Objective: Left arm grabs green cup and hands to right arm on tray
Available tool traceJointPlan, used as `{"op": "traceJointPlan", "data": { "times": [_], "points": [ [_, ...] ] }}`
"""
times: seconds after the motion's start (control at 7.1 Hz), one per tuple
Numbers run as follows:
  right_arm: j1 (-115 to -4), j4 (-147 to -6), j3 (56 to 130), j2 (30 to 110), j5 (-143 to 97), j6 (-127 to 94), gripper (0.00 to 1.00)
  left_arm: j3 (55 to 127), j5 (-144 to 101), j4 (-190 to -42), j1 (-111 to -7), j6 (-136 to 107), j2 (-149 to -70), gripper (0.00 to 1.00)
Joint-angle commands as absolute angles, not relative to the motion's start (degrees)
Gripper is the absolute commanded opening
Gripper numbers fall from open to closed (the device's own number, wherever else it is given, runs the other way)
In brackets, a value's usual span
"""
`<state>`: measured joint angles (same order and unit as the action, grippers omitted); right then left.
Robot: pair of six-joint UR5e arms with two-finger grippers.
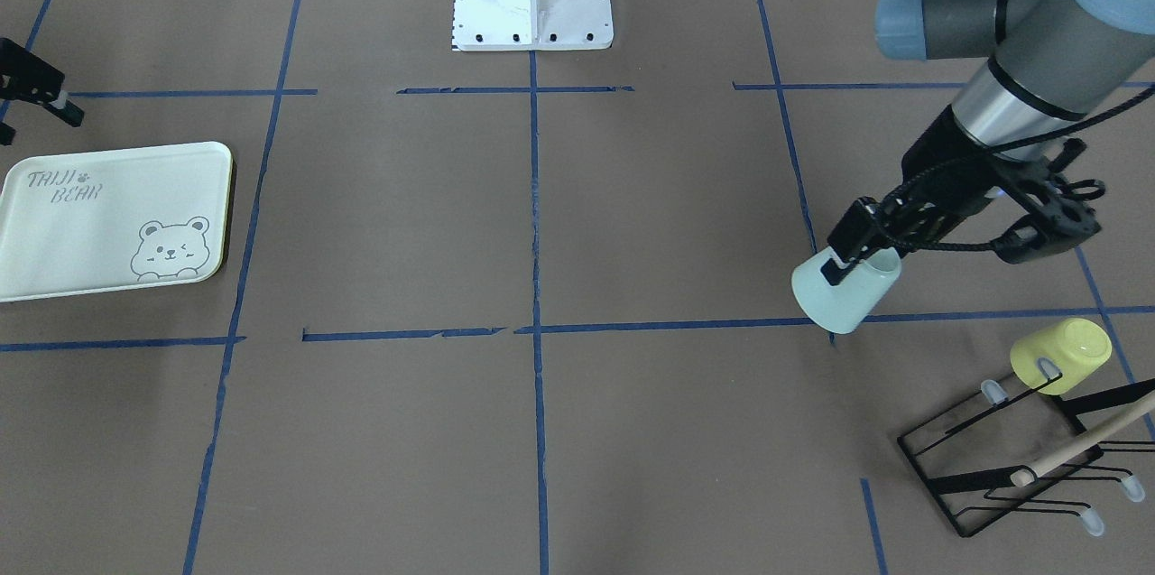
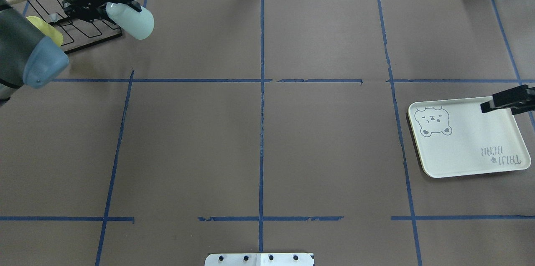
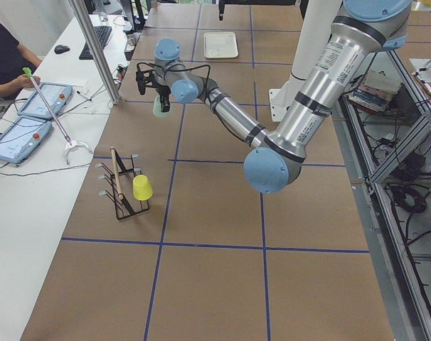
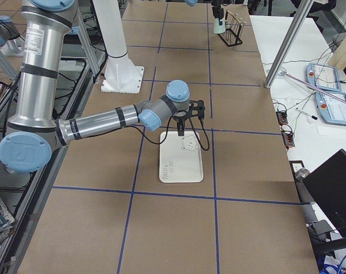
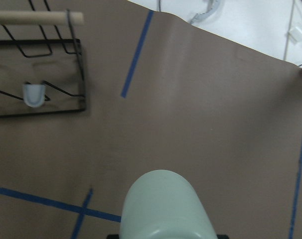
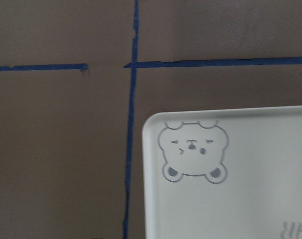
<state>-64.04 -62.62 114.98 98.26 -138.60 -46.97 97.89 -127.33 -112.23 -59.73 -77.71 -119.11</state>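
The left gripper (image 1: 845, 263) is clamped on the green cup (image 1: 848, 297), its jaws closed only as far as the wall near the cup's base allows. It holds the cup upside down, tilted a little and lifted off the brown table (image 1: 406, 223). In the front-facing view the cup's open mouth points away from the left arm (image 1: 1011, 97) and its closed base faces back toward the wrist. In the overhead view the cup (image 2: 134, 21) juts out of the gripper (image 2: 109, 7) at the far left of the table, just beside the black wire rack (image 2: 94, 34) and not touching it. A yellow cup (image 1: 1063, 355) sits upturned on one of the rack's prongs, and a wooden rod (image 1: 1083, 440) lies across the rack's frame. The left wrist camera looks along the cup's smooth pale side (image 5: 163, 209), with the table and a corner of the rack (image 5: 46, 107) beyond. The tray (image 2: 459, 149) lies flat at the opposite end of the table, well apart from the cup. The right gripper (image 2: 508, 100) hangs over the tray's far edge at the end of the right arm (image 4: 99, 123). Its jaws are open. The right wrist camera looks straight down on the tray's bear corner (image 6: 250, 199).
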Motion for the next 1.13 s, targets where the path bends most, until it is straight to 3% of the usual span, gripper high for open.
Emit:
{"op": "traceJointPlan", "data": {
  "times": [0.0, 0.42, 0.56, 0.99],
  "points": [
    [-56.5, -57.9, 114.9, 90.9, -136.1, -61.0, 1.00, 97.6, -127.4, -131.6, -54.4, -96.1, -119.0, 0.11],
    [-51.4, -46.7, 114.3, 88.2, -136.7, -67.3, 0.94, 95.5, -119.5, -155.2, -44.3, -113.5, -119.0, 0.12],
    [-51.1, -39.8, 113.6, 87.9, -136.2, -74.3, 0.98, 95.5, -111.3, -159.7, -38.8, -116.3, -119.0, 0.12],
    [-49.1, -11.4, 104.5, 84.7, -132.9, -97.7, 0.99, 91.9, -95.9, -177.5, -26.9, -121.2, -118.9, 0.15]
  ]
}}
